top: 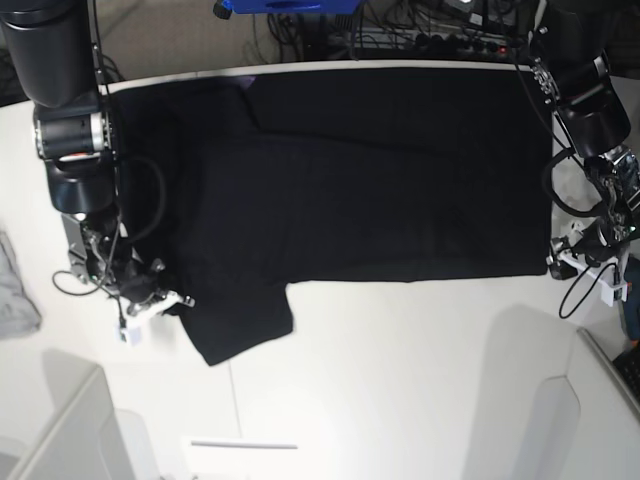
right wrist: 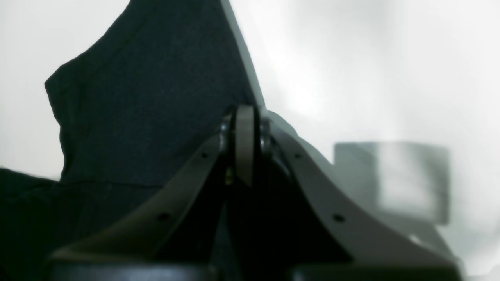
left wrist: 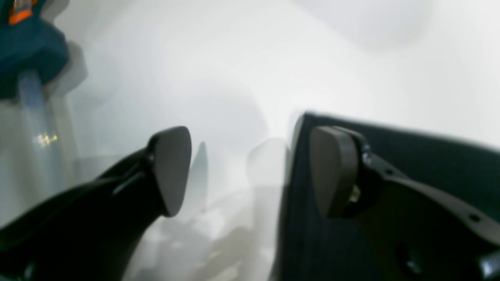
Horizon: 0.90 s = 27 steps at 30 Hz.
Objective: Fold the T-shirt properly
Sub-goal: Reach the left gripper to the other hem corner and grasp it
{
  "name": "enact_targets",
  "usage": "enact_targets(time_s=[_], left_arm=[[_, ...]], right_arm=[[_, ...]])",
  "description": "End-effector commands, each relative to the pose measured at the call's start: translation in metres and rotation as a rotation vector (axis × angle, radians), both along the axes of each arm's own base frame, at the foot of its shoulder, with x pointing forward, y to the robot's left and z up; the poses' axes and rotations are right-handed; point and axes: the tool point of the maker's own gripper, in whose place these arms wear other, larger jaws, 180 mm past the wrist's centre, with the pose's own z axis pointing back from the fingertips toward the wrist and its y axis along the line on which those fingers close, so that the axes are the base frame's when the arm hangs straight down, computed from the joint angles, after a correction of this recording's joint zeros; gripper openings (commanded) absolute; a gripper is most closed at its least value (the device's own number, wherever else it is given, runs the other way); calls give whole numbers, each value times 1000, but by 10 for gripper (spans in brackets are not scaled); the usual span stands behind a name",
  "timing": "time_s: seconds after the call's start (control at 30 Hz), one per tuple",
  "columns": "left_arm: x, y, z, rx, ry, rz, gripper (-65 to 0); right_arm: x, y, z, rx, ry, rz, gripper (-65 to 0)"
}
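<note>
The black T-shirt point(top: 370, 180) lies spread plain side up on the white table point(top: 400, 350), with one sleeve point(top: 240, 320) pointing to the front left. My right gripper point(top: 165, 298) is at the shirt's left edge beside that sleeve. In the right wrist view the gripper point(right wrist: 245, 144) has its jaws pressed together at the edge of the black fabric point(right wrist: 148, 101). My left gripper point(top: 560, 262) is at the shirt's front right corner. In the left wrist view it point(left wrist: 254, 168) is open, and the dark cloth point(left wrist: 410, 156) lies behind its right finger.
A small grey cloth point(top: 15, 290) lies at the table's left edge. Cables and a blue object point(top: 290, 5) sit behind the table. White panels point(top: 540, 420) stand at the front. A teal and orange object point(left wrist: 27, 50) shows in the left wrist view.
</note>
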Motion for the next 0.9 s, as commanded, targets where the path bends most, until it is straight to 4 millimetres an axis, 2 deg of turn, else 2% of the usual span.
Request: enact_targets(time_s=[0.0,0.17,0.53,0.6,0.8,0.87], left_arm=[[16,4,17,3,-56,5,-193],[21,-20,-6,-11,15,-67,-193],[25,-46,-17,-47,23,-93,-199],[23,-47,-20,-47,31,-96,-257],[21,-62,-29,-23,71,-160,-627],[21,-62,-29,-21,71,-163,-650]], right_arm=[[15,-8,18,-13,-45,-10,-650],[15,-8,18,-13,-45,-10,-650],[15,-8,18,-14,-45,-10,-650],[15,-8,18,-14,-43,-10,-650],[13,-8,16,-13,-40,-9,-650],[13,-8,16,-13,-39,-9,-650]])
